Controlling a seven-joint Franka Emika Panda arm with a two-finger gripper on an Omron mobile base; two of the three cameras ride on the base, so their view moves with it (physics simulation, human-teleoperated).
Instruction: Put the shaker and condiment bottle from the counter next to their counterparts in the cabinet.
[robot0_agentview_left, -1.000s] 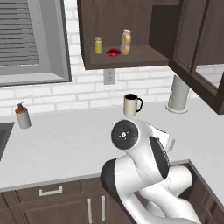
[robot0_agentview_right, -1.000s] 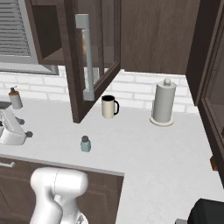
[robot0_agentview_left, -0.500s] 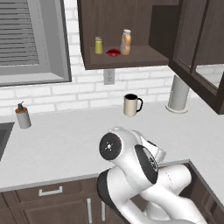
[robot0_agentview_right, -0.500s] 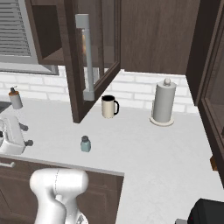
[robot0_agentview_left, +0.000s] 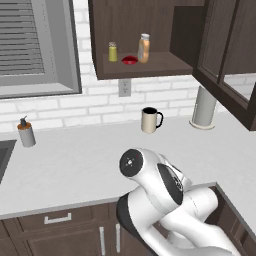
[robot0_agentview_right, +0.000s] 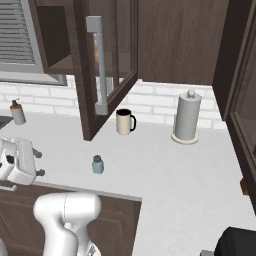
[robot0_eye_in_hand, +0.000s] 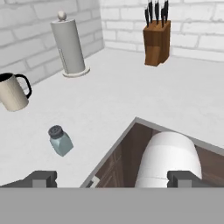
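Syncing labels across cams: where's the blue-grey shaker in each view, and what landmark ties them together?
Left base view: I can't find it; the arm covers the front of the counter.
Right base view: shaker on the counter, lower left of centre, in front of the mug.
Hand view: shaker at lower left, tilted in frame, below the mug.
Shared landmark: the cream mug with its dark handle, near the paper towel holder.

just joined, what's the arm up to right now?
It is between pickups. The gripper is open and empty, low by the counter edge. The orange condiment bottle already stands in the cabinet beside the red item and yellow-green shaker. The blue-grey shaker is on the counter, likely next.
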